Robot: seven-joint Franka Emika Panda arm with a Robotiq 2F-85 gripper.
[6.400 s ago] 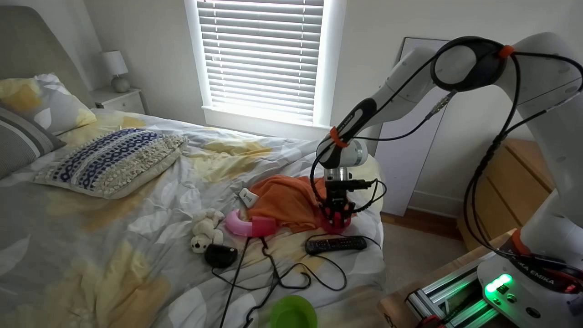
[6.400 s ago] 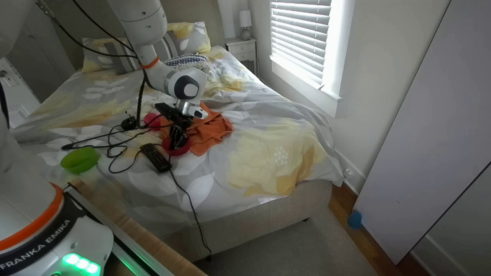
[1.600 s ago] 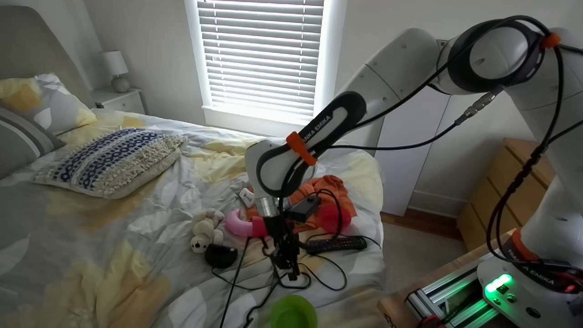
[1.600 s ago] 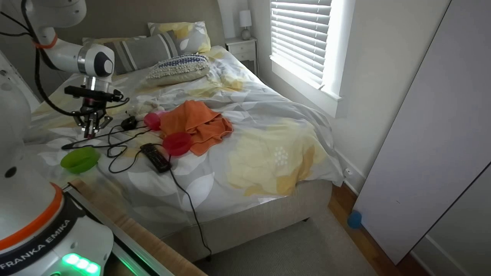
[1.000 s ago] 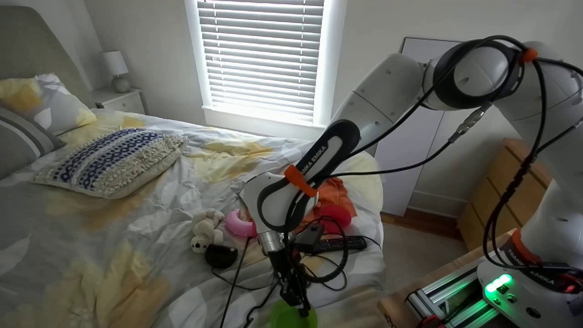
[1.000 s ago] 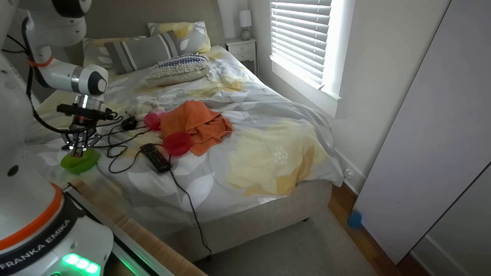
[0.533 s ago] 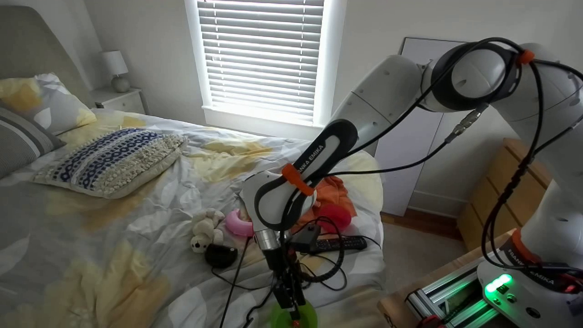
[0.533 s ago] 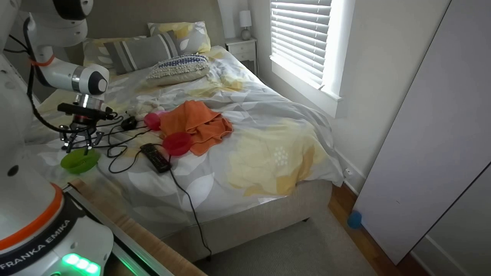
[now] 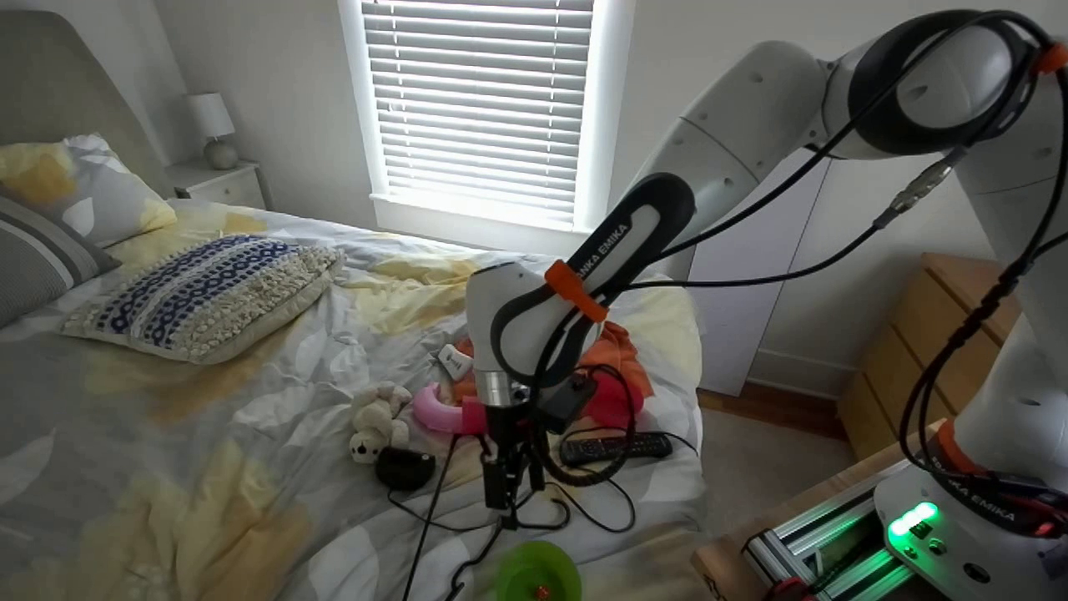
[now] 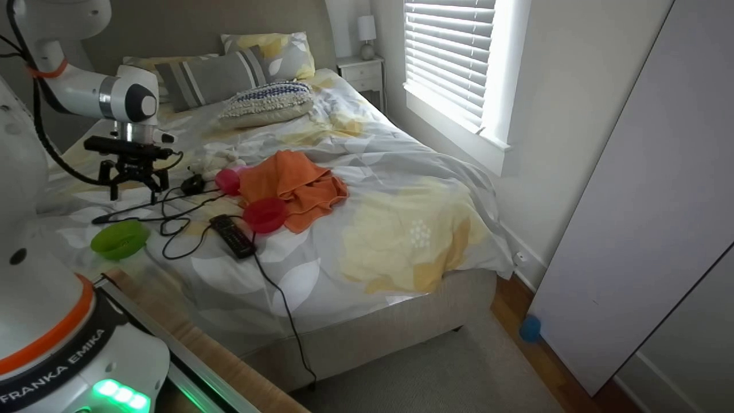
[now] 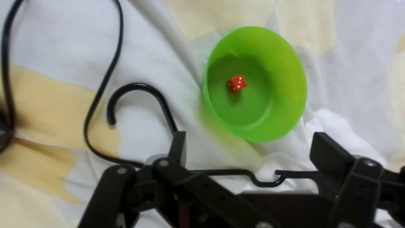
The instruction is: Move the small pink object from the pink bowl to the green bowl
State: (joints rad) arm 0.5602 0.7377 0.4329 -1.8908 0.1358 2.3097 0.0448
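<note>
The small red object, a red die with white dots (image 11: pixel 237 83), lies on the floor of the green bowl (image 11: pixel 286 101). In an exterior view the die (image 9: pixel 543 593) also shows inside that bowl near the bottom edge. My gripper (image 11: pixel 248 148) is open, its fingers wide apart with nothing between them. It hangs above the bed, higher than the green bowl (image 10: pixel 120 250) and a little to its far side in an exterior view (image 10: pixel 133 198). The pink bowl (image 10: pixel 265 215) rests against the orange cloth, away from the gripper; its inside cannot be made out.
A black hanger (image 11: pixel 142 86) and a loose cable (image 11: pixel 104 77) lie beside the green bowl, partly under the gripper. A remote (image 10: pixel 232 236), an orange cloth (image 10: pixel 298 183), a plush toy (image 9: pixel 380 421), a black object (image 9: pixel 405 469) and a pink curved item (image 9: pixel 434 411) are nearby.
Over the last second the gripper, low at the green bowl, opened and let go of the die, which stayed in the bowl. Since then the arm has risen and drawn back from the bowl.
</note>
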